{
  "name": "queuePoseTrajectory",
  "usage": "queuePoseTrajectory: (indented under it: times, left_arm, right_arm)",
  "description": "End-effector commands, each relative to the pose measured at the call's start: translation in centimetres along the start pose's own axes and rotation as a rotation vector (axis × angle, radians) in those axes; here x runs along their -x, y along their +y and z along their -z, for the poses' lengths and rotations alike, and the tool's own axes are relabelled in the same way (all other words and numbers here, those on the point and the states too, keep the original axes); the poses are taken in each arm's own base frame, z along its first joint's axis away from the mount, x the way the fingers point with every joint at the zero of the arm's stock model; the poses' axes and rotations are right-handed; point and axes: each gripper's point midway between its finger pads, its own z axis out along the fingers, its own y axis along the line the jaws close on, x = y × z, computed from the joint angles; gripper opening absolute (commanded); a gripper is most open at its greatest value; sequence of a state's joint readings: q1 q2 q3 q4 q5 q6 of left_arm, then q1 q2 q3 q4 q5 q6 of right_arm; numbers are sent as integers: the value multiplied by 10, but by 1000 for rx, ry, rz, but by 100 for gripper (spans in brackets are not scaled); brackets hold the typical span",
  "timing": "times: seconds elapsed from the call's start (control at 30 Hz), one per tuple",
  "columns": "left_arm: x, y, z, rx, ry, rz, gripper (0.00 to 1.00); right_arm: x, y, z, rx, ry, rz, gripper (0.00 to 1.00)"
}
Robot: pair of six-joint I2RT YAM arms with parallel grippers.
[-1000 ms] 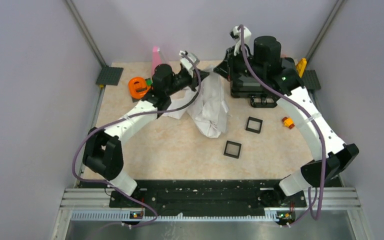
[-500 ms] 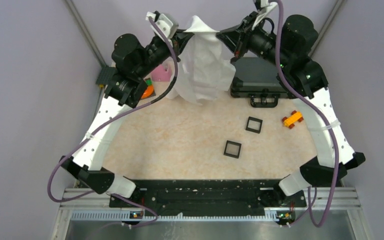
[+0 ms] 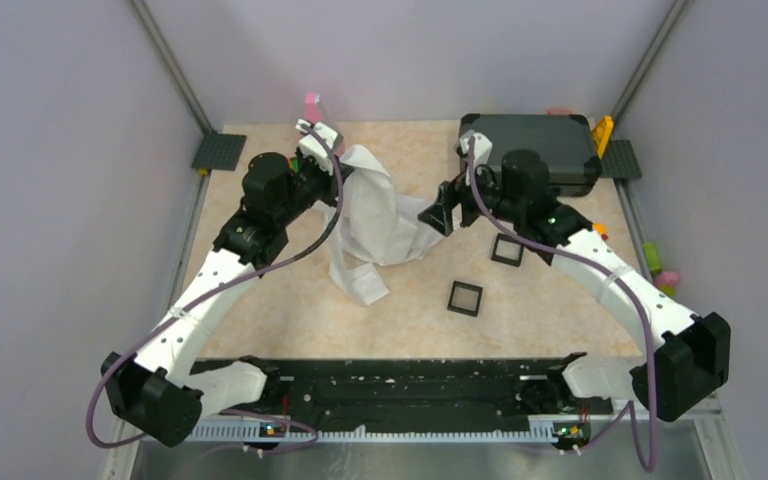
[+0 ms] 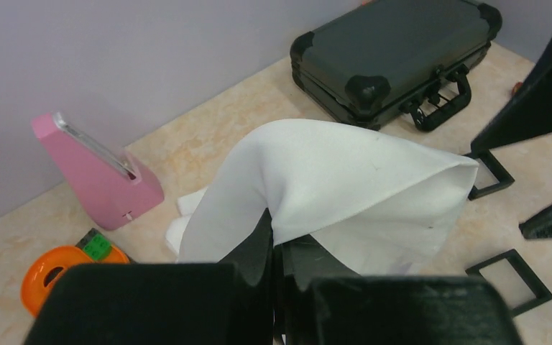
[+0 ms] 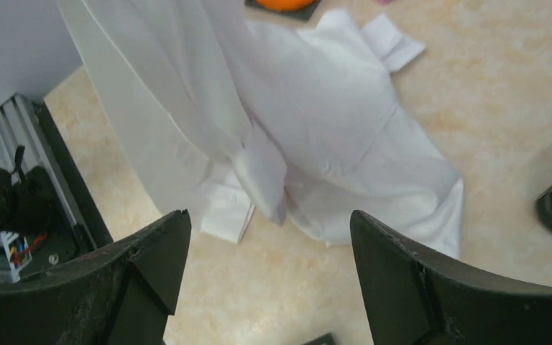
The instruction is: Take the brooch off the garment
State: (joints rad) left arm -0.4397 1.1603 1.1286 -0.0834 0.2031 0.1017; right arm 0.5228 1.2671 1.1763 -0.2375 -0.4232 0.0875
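The garment (image 3: 375, 215) is a white shirt hanging from one pinched point and trailing down onto the table. My left gripper (image 3: 343, 165) is shut on a fold of it; in the left wrist view the cloth (image 4: 330, 172) rises straight out of the closed jaws (image 4: 277, 248). My right gripper (image 3: 432, 218) stands open just right of the shirt, holding nothing. In the right wrist view its fingers (image 5: 151, 266) spread wide above the table, with the shirt (image 5: 316, 108) lying beyond them. The brooch is hidden; I cannot find it in any view.
A black case (image 3: 530, 150) sits at the back right. Two black square trays (image 3: 507, 249) (image 3: 465, 298) lie right of the shirt. A pink wedge (image 4: 93, 172) and an orange piece (image 4: 57, 269) are at the back left. Dark baseplates (image 3: 219, 152) (image 3: 620, 158) flank the table.
The right arm has come down from holding the garment high at the back. The right gripper has let go and opened. The shirt now hangs from the left gripper alone.
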Motion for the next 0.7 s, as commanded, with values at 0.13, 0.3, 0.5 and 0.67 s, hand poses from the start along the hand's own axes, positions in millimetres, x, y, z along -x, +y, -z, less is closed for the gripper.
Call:
queuePoseTrajectory:
  times: [0.13, 0.3, 0.5, 0.67]
  left_arm:
    - [62, 37, 46, 226, -230, 33, 0]
    - [77, 41, 61, 215, -290, 48, 0]
    - [91, 33, 65, 171, -329, 37, 0]
    - [94, 36, 68, 185, -326, 37, 0]
  right_arm:
    - [-33, 5, -15, 89, -114, 52, 81]
    - [-44, 40, -33, 205, -131, 138, 81]
    - [-37, 57, -66, 253, -178, 153, 70]
    - [-24, 85, -85, 299, -235, 164, 59]
